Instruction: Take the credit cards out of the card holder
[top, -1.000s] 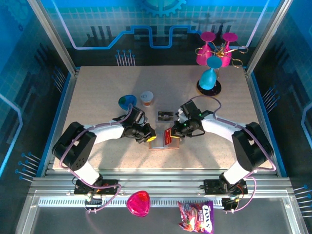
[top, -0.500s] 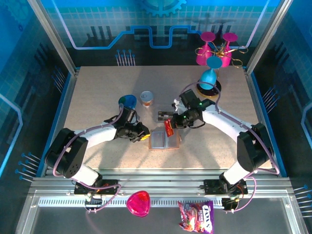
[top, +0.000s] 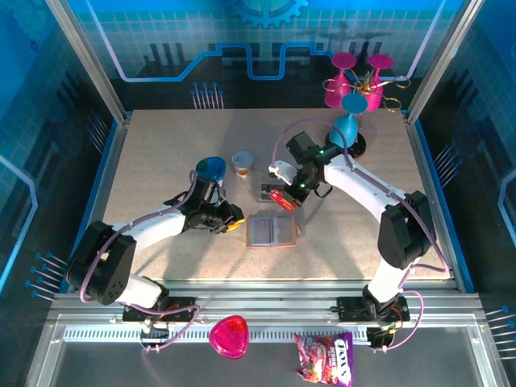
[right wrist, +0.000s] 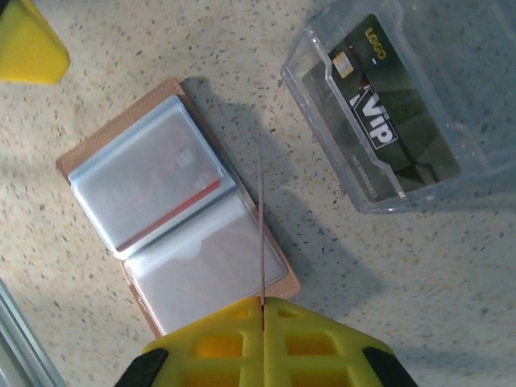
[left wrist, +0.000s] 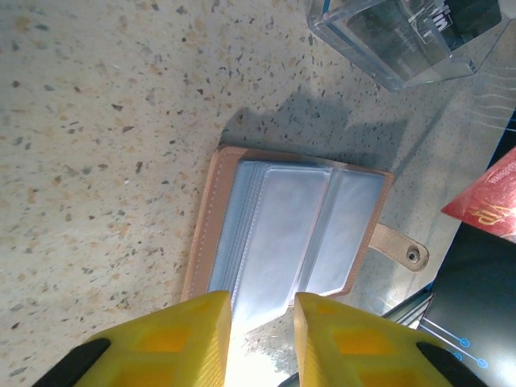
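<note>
the right end effector is clamped flat on a thin red rectangular card, its yellow fingers pressed together with the card seen edge-on as a fine line between them in the right wrist view. from above, that card sits between a clear plastic box-shaped container and a flat tan-pink leather card holder, close to both. the container rests on the pale speckled worktop and holds a dark card printed with "vip" in pale letters. the card holder lies opened out on the worktop just nearer the arm bases, its clear blue-grey sleeves facing up and its snap tab sticking out on one side; a red line shows through one sleeve in the right wrist view, but what it belongs to cannot be told. the left end effector stands slightly parted with nothing between its yellow fingers, just beside the left edge of the card holder and not touching it.
</note>
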`<action>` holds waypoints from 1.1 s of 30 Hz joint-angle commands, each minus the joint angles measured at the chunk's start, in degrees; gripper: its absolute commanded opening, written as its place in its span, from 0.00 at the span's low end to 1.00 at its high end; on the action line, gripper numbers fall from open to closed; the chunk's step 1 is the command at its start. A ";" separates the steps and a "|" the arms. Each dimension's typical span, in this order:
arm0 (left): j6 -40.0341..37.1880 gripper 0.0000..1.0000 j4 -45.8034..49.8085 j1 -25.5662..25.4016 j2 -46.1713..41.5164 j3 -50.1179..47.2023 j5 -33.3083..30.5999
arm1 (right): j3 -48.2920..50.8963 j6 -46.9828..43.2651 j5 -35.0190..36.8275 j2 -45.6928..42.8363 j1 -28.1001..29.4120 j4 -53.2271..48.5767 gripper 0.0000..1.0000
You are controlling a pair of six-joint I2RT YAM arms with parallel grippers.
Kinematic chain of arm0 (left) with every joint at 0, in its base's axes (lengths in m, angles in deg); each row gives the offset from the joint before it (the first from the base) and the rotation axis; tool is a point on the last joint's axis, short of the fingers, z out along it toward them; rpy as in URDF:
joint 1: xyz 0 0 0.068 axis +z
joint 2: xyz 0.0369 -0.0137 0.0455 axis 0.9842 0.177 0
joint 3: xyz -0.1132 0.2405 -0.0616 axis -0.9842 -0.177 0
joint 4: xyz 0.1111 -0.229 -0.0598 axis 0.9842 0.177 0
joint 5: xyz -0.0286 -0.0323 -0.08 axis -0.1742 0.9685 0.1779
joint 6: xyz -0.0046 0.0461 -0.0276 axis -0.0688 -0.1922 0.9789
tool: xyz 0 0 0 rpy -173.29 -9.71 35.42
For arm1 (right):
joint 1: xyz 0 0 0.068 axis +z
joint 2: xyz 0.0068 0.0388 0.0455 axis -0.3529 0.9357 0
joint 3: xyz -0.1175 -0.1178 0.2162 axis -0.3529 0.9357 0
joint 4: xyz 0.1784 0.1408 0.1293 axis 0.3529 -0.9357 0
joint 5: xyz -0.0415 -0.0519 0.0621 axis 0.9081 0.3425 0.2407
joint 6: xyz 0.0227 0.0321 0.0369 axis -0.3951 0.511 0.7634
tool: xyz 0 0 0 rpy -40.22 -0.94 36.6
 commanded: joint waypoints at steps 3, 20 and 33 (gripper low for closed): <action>-1.02 0.27 2.60 0.86 -2.93 -1.63 -1.15 | -8.65 -16.50 3.42 6.08 0.94 -10.10 0.00; -0.58 0.28 5.54 1.60 -6.87 -1.98 -3.21 | -34.46 -27.25 8.62 21.26 0.26 -21.12 0.00; 0.73 0.27 6.18 1.65 -7.60 -1.76 -4.01 | -51.85 -29.11 7.51 32.84 -0.63 -27.48 0.00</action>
